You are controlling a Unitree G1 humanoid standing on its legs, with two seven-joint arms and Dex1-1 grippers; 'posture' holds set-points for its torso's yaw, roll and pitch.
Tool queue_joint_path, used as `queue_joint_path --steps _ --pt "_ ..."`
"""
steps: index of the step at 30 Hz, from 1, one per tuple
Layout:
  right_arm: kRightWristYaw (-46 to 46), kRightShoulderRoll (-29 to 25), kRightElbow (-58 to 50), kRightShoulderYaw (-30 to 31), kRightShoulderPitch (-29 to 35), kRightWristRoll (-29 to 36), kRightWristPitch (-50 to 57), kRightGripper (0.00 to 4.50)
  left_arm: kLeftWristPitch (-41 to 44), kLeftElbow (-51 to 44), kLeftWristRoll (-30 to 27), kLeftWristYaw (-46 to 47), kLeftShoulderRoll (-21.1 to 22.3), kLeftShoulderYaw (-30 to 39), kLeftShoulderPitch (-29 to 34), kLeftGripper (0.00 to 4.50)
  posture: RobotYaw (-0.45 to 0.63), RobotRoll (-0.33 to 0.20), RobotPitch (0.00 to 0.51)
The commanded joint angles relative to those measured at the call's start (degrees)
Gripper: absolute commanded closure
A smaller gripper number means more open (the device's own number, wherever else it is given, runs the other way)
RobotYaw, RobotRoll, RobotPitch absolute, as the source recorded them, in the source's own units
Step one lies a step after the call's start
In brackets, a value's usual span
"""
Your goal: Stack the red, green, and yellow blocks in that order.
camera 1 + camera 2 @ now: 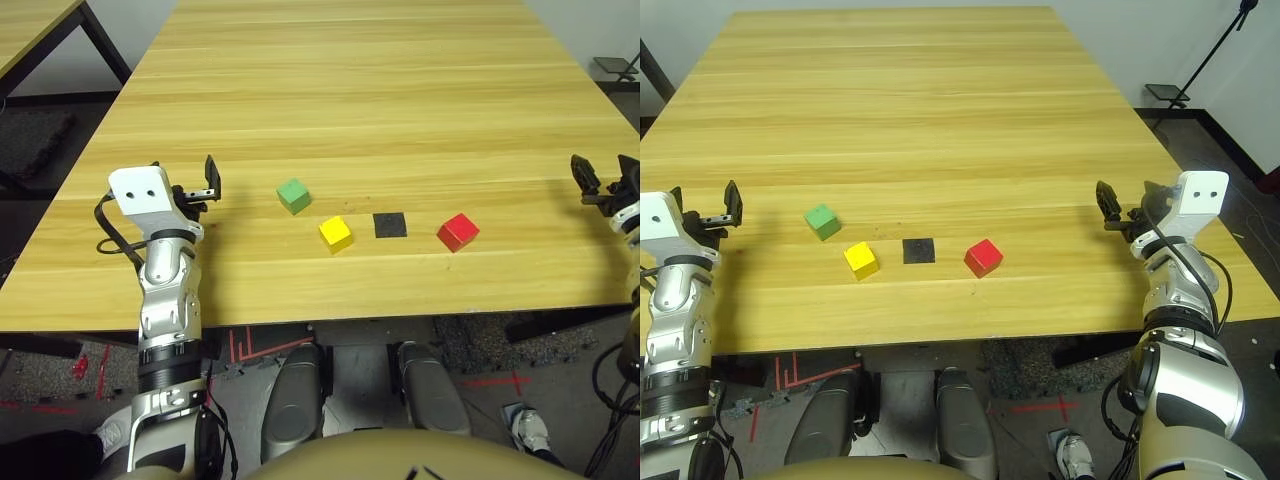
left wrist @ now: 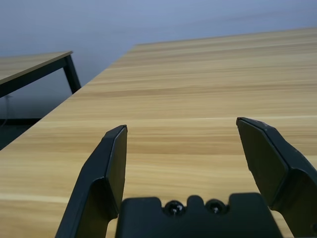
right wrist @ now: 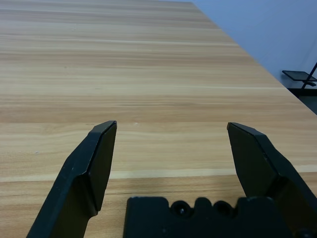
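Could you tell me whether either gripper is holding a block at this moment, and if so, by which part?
Nothing is held. The left gripper and right gripper are both open over bare table; the red, green and yellow blocks lie untouched.

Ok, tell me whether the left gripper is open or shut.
Open. The left gripper has its two black fingers spread wide apart with only bare table showing between them, nothing held.

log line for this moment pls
left gripper open, empty | right gripper open, empty | red, green, yellow apart, unstacked
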Motion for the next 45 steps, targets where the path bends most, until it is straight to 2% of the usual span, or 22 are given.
queue_joint_path --steps 1,4,6,8,10,12,14,16,20,24,30,36,45 --pt "-0.32 -0.96 0.08 0.04 0.26 -0.38 0.02 0.00 -0.64 3.92 0.32 -1.34 0.59 -0.95 -0.10 0.01 0.06 -0.130 0.131" --pt "-0.49 -1.44 -0.78 0.55 0.36 -0.89 0.12 0.00 -4.44 0.61 0.96 -0.99 0.98 -0.34 0.19 0.01 0.06 -0.113 0.136" --pt "0.46 -1.29 -3.08 1.26 -0.16 -0.86 2.12 0.00 -0.53 -3.87 -1.94 -1.80 0.68 -0.31 0.13 0.01 0.05 -0.115 0.147" --pt "3.91 -0.70 -11.13 3.86 0.84 -0.35 9.44 0.00 4.59 -9.16 -4.65 -5.79 2.11 -2.86 -0.34 0.01 0.05 -0.121 0.150" --pt "5.36 -0.34 -21.95 6.18 3.63 0.86 19.13 0.00 7.37 -11.71 -6.19 -9.07 3.77 -4.45 -0.97 0.01 0.05 -0.125 0.145" --pt "6.65 -1.94 -42.42 10.18 9.85 4.32 35.30 0.00 9.42 -13.21 -8.53 -15.23 7.19 -6.16 -1.95 0.01 0.06 -0.137 0.133" --pt "6.12 -3.54 -58.01 12.59 14.03 7.64 48.13 0.00 11.40 -14.03 -11.24 -19.75 9.92 -6.77 -3.03 0.01 0.07 -0.148 0.127" --pt "3.36 -4.07 -68.32 13.85 15.32 10.32 59.29 0.00 12.05 -13.65 -13.35 -23.55 11.52 -7.15 -4.23 0.01 0.07 -0.145 0.125" --pt "1.15 -5.47 -80.71 16.66 15.49 13.72 74.87 0.00 15.02 -13.22 -15.63 -31.62 15.11 -9.77 -5.30 0.01 0.08 -0.142 0.108" --pt "0.43 -6.32 -85.18 19.89 15.16 13.91 81.11 0.00 17.36 -12.08 -16.40 -39.56 19.33 -12.75 -6.02 0.01 0.09 -0.136 0.106" --pt "2.28 -8.20 -84.30 24.93 14.48 12.05 80.96 0.00 19.27 -11.57 -16.82 -46.77 23.17 -14.57 -8.42 0.01 0.12 -0.136 0.116" --pt "5.76 -8.46 -81.01 28.88 13.25 9.80 77.33 0.00 20.79 -12.67 -16.41 -47.22 24.01 -13.91 -8.89 0.01 0.17 -0.139 0.132" --pt "7.81 -7.31 -80.11 31.78 12.04 8.42 76.62 0.00 22.28 -17.33 -16.75 -44.15 24.04 -11.36 -4.51 0.01 0.21 -0.145 0.149"
